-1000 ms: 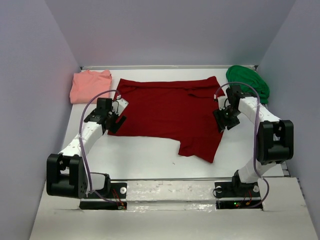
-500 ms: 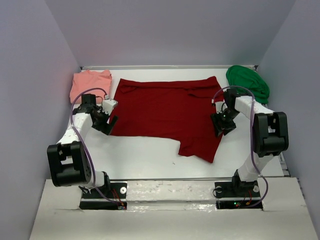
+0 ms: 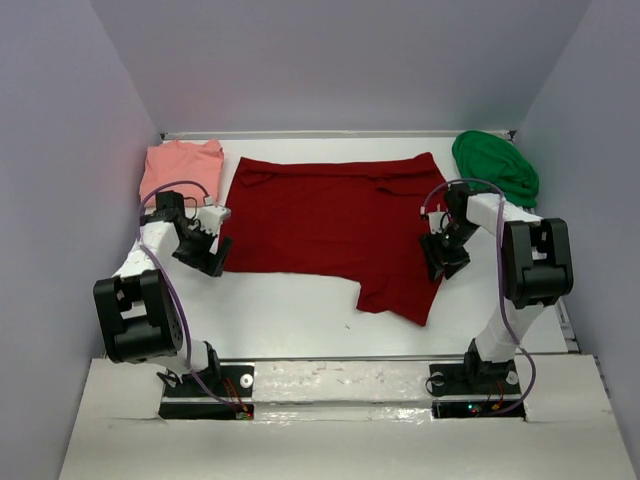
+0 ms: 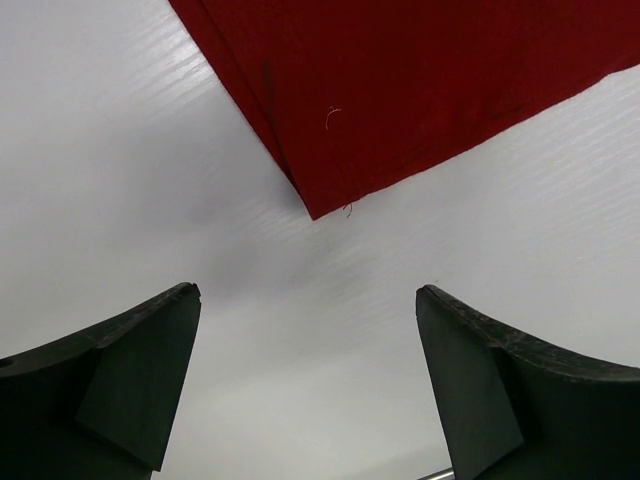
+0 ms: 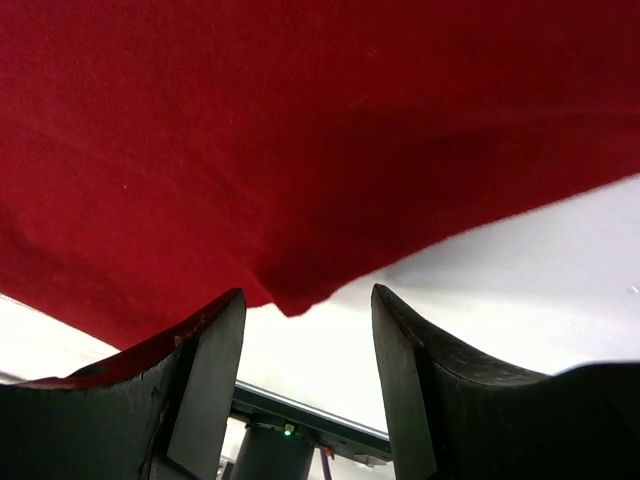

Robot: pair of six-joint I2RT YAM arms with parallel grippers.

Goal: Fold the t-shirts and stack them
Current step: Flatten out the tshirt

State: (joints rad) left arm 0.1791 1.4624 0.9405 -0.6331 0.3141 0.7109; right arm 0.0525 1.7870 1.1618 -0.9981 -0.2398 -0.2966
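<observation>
The main risk lies at the corners of the dark red t-shirt (image 3: 330, 215), which is spread flat across the middle of the table (image 3: 290, 315) with one flap hanging toward the robot on its right side. The left gripper (image 3: 212, 258) hovers with its jaws released wide and nothing between them. That shirt's near-left corner (image 4: 312, 205) sits just ahead of its fingertips, so a close made from here would likely catch bare table or only the top layer of the doubled hem, and the fold would drag crooked. The right gripper (image 3: 443, 262) is over the shirt's right edge, with its jaws partly apart and not clenched on anything. A dip of red cloth (image 5: 290, 300) lies just at its fingertips (image 5: 225, 310), so a shallow bite could slip free once lifted. If the two arms lift unevenly, the soft cloth could bunch or pull sideways toward one of the other shirts. By count there are three t-shirts. One is the dark red one. One salmon-pink t-shirt (image 3: 180, 170) lies folded just beyond the red shirt's far-left corner. One bright green t-shirt (image 3: 495, 165) lies bunched just beyond its far-right corner. There are two arms with one gripper each, and one table.
</observation>
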